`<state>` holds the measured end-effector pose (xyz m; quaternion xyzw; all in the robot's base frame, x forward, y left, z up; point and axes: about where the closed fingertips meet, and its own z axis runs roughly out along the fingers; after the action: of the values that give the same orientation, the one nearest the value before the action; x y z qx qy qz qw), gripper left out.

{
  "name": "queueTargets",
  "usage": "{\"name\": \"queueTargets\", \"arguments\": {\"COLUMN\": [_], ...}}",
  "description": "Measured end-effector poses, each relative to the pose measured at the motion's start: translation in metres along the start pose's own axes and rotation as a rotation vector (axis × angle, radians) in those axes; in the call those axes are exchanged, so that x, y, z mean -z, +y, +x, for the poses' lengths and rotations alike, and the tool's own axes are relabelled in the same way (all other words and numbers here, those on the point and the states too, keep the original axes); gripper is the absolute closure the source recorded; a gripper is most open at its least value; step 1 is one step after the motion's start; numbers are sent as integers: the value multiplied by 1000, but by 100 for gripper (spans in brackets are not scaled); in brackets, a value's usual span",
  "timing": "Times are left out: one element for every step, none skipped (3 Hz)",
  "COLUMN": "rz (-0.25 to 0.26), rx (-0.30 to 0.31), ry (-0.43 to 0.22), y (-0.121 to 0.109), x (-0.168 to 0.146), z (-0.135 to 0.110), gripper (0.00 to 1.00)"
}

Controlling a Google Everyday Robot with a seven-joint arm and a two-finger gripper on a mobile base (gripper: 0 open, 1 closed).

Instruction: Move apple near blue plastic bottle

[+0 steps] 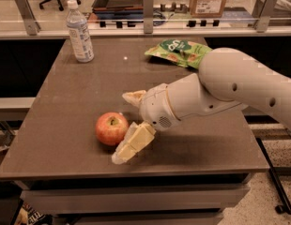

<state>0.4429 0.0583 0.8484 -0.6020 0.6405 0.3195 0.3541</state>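
Note:
The apple [111, 128], red-orange with a stem dimple, sits on the dark table [70, 102] near its front left. The blue plastic bottle [79, 32], clear bluish with a white cap, stands upright at the table's far left corner, well apart from the apple. My gripper [126, 128] reaches in from the right on a white arm and is open. One cream finger [133, 144] lies just right of and in front of the apple, the other [133, 97] just behind and to its right. The apple lies at the mouth of the fingers, not gripped.
A flat green snack bag [179, 51] lies at the table's far right, behind my arm. A ledge with metal posts and a cardboard box [209, 0] runs behind the table. The table's front edge is close below the apple.

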Motion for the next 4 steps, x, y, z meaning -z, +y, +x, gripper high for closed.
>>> {"name": "queueTargets", "arguments": {"rz": [-25,-38,-39,-40], "rx": [-12,-11,-6,-1], "ry": [-17,-16,-15,-13], "y": [2,5,6,8], "x": [-13,-24,-24,-25], "z": [-6,-11,-12,-14], "gripper": [16,41,64,87]}}
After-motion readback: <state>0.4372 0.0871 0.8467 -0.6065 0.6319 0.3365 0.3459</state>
